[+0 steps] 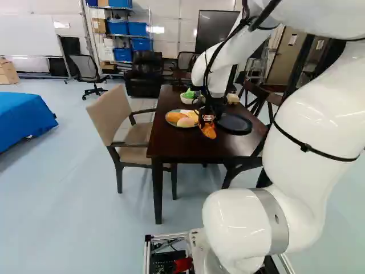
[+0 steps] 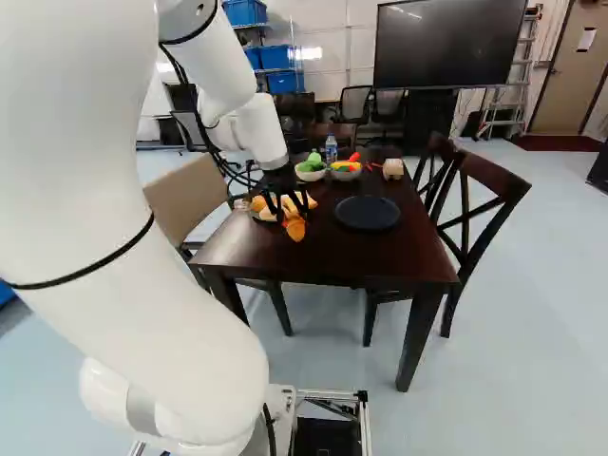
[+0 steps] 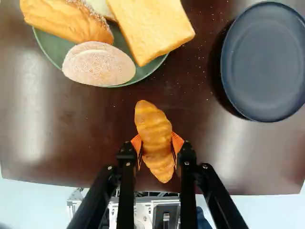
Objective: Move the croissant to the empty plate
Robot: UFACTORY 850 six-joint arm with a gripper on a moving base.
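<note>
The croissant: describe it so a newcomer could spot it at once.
On the dark wooden table, find the green plate of bread. Past its rim, toward the robot's base, a black gripper holds the croissant: golden-brown, ridged, tapered at both ends. Unlike the other breads, it is off the plate and in the gripper.

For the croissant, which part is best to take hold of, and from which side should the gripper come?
Probably around the middle of the croissant, from above, with one finger on each long side. Its body is long and narrow and tapers to the ends, so the tips likely offer less hold. The gripper has it this way now.
</note>
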